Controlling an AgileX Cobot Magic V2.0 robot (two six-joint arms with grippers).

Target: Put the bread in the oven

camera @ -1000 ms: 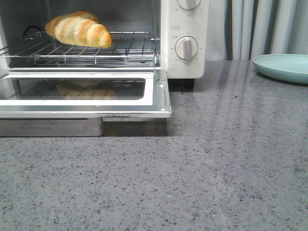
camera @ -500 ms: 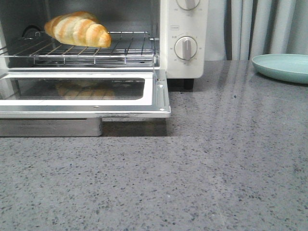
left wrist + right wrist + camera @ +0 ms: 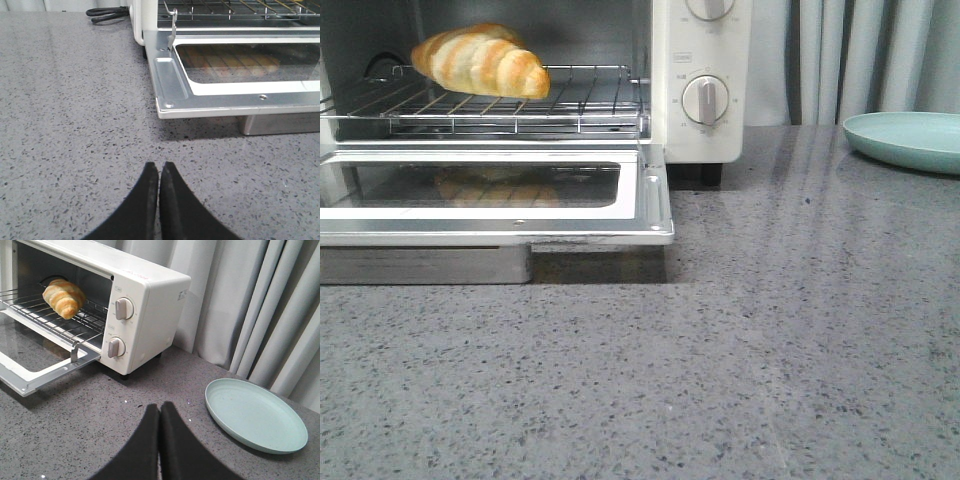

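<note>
While both arms hang back over the grey speckled countertop, each wrist camera shows its own dark fingers pressed together with nothing between them: the left gripper sits over bare stone just short of the near left corner of the oven door, and the right gripper hovers over the counter between the oven and a plate. Neither gripper appears in the front view. Just beyond the left gripper, the drop-down door lies fully open and flat, its metal frame shining and its glass window reflecting a blurred golden shape. A metal block sits under the door's front edge, resting on the counter. Past the door, the wire rack spans the open cavity of the cream-white oven. The bread, golden-brown with pale stripes, lies on that rack toward the left and rear of the cavity, its tapered end pointing right in the front view. Two round dials sit one above the other on the oven's right-hand panel. A black power cord is coiled on the counter beside the oven's left wall. Farther right, well apart from the oven, a pale green plate rests on the counter, with grey curtains hanging behind.
</note>
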